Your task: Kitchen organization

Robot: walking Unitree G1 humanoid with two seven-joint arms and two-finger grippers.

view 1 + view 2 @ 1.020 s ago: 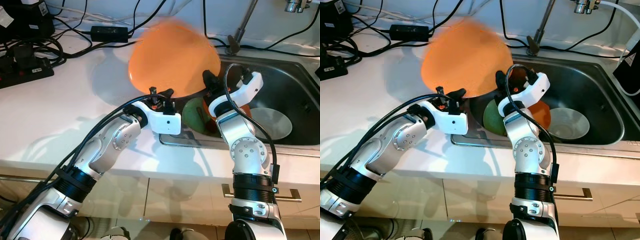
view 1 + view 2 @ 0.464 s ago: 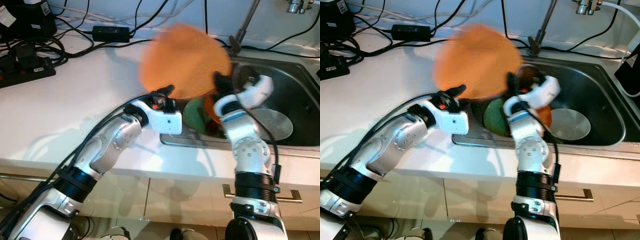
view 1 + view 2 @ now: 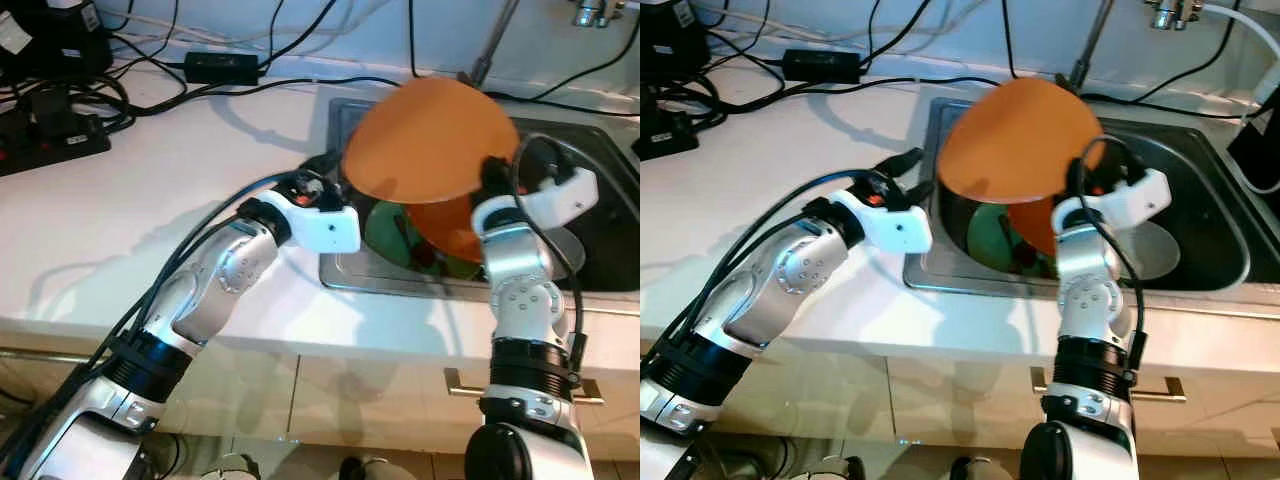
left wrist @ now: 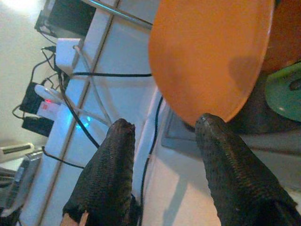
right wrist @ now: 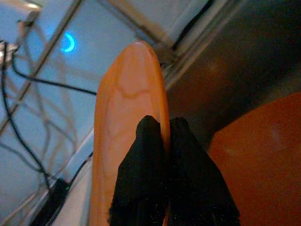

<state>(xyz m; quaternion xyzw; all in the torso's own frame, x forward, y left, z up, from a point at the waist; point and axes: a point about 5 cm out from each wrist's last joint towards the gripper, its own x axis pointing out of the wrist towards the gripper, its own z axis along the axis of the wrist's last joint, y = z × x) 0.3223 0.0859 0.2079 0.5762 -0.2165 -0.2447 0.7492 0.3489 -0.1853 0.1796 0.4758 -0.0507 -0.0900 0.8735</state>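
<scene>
While the left hand [image 4: 162, 129] gapes apart, the right hand [image 5: 162, 129] pinches the orange plate [image 3: 430, 140] over the sink [image 3: 590, 150]

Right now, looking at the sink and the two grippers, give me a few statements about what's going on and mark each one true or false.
1. The right gripper is pinching the rim of the orange plate. True.
2. The left gripper is shut on the plate. False: its fingers are spread open, beside the plate's edge.
3. The plate lies flat on the white counter. False: it is held tilted over the sink.
4. A green dish sits in the sink. True.
</scene>
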